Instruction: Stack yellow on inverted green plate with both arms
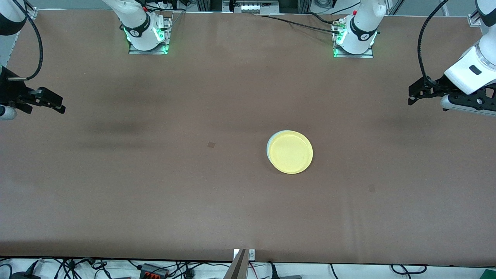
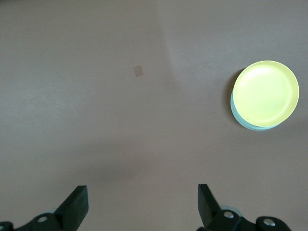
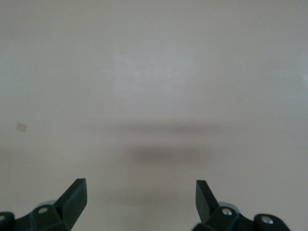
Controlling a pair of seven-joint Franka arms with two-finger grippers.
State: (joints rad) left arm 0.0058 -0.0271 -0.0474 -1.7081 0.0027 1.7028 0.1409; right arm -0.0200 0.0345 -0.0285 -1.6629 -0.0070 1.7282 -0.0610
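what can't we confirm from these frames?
- Green plate: only a sliver shows in the front and left wrist views; the yellow plate covers the rest, so inverted or not is unclear.
- Right wrist view: bare table only, no plates.
- Left gripper and right gripper, both open over the table's ends: their arms are cut off by the front view's edges.

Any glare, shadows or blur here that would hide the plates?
Front view: even light, soft arm shadows on the table, yellow plate sharp. Left wrist view: yellow plate slightly overexposed, green plate showing only as a thin edge beneath it. Right wrist view: pale, washed out, faint shadow bands, no plates.
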